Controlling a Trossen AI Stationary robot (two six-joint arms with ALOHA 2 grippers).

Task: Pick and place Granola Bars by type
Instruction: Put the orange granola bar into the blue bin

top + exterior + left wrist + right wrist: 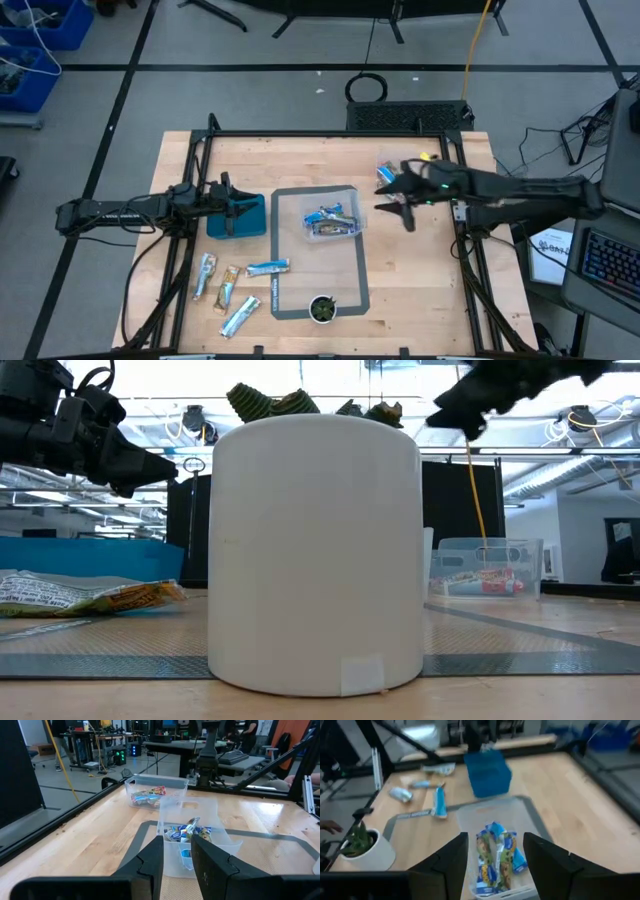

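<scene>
Several blue-wrapped granola bars (332, 222) lie in a clear bin (352, 205) at the middle of the table, on a grey mat (355, 285). My right gripper (392, 197) hangs open above and to the right of that bin; the right wrist view looks down on the bars (495, 857) between its spread fingers (451, 862). A second clear bin (388, 172) at the far right holds blue and orange-red bars (147, 795). Loose bars (268, 267), (205, 275), (240, 317) lie flat at the near left. My left gripper (228, 205) is open over a blue bin (245, 220).
A white pot with a small green plant (322, 309) stands on the mat's near edge and fills the low view (315, 550). Black frame rails (190, 240) run along the table's left and right sides. Bare wood lies at the near right (420, 290).
</scene>
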